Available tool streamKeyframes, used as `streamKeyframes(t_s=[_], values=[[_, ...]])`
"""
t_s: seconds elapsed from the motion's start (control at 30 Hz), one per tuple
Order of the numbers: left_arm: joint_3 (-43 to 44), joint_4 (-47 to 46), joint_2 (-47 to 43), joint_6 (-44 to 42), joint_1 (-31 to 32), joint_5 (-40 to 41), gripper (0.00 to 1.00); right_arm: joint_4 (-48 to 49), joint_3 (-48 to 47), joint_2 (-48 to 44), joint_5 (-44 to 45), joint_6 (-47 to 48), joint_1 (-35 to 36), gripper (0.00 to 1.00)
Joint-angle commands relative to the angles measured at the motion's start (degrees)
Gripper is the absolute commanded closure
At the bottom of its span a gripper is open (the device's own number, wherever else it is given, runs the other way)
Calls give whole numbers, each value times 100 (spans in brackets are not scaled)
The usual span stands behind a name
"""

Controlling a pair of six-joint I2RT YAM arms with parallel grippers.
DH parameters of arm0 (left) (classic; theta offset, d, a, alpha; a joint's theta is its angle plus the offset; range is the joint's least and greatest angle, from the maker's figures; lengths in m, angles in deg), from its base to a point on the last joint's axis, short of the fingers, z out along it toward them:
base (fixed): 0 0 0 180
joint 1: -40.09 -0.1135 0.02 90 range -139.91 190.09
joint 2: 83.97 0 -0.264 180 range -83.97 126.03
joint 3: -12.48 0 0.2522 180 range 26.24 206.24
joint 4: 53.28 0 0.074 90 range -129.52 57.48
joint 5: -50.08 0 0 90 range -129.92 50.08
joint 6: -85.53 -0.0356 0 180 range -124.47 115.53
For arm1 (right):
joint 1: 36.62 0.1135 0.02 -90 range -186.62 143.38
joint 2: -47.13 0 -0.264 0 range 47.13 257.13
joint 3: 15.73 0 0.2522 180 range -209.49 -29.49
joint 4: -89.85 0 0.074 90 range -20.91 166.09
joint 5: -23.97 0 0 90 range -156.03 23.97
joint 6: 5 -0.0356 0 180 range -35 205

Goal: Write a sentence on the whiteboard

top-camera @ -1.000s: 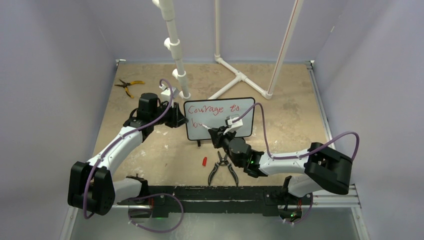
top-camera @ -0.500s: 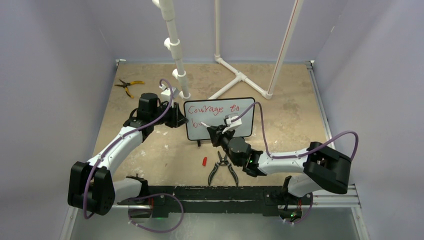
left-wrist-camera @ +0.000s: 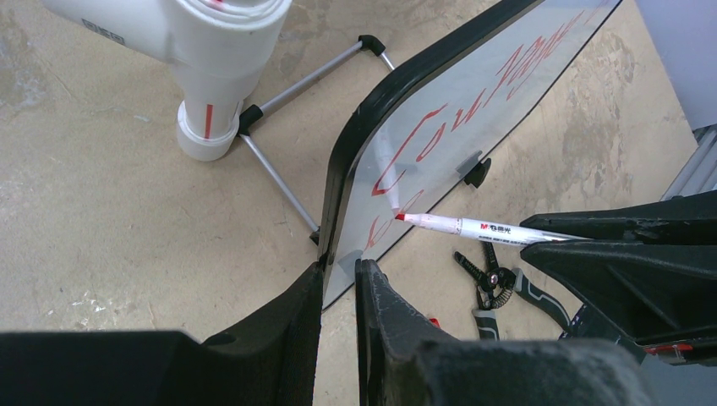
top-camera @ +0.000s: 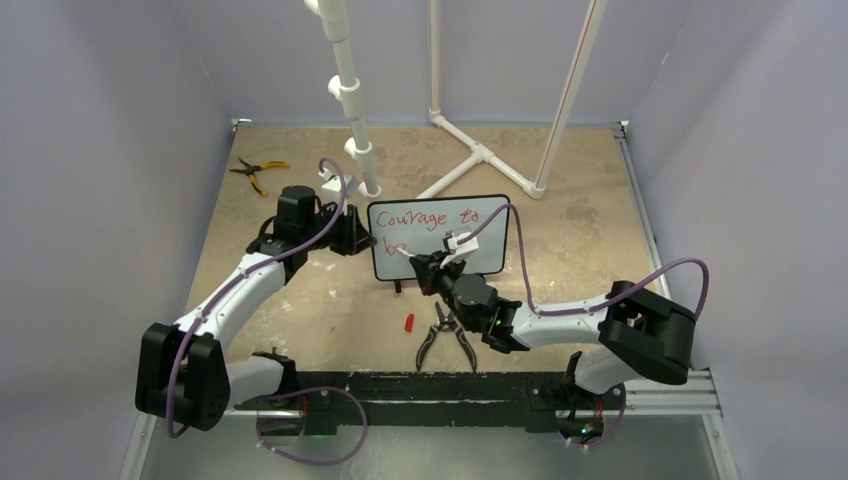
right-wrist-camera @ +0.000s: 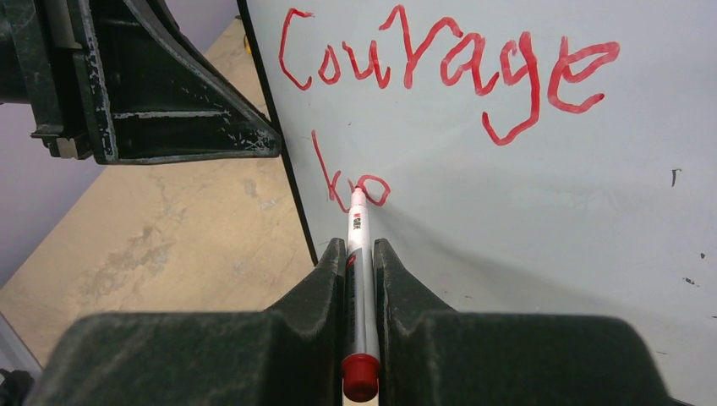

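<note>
The whiteboard stands upright mid-table on small black feet. The sentence in red reads "Courage to" on the top line; a second line below reads "bo". My left gripper is shut on the whiteboard's left frame edge. My right gripper is shut on a white red-ink marker, whose tip touches the board at the "o" of the second line. The marker also shows in the left wrist view. The right end of the second line is visible in the right wrist view.
A red marker cap and dark-handled pliers lie in front of the board. Yellow pliers lie at the far left. A white pipe post stands just behind the board's left end, with a pipe frame behind it.
My right gripper has shifted a little to the left along the second line with the marker against the board. The left gripper and board have not moved.
</note>
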Motion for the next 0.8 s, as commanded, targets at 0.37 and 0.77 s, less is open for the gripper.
streamKeyframes(t_s=[0.37, 0.77], values=[[24, -104, -94, -43, -46, -37, 81, -313, 184, -34, 104, -362, -26, 100], [30, -107, -104, -46, -46, -6, 81, -442, 172, -211, 427, -363, -29, 100]])
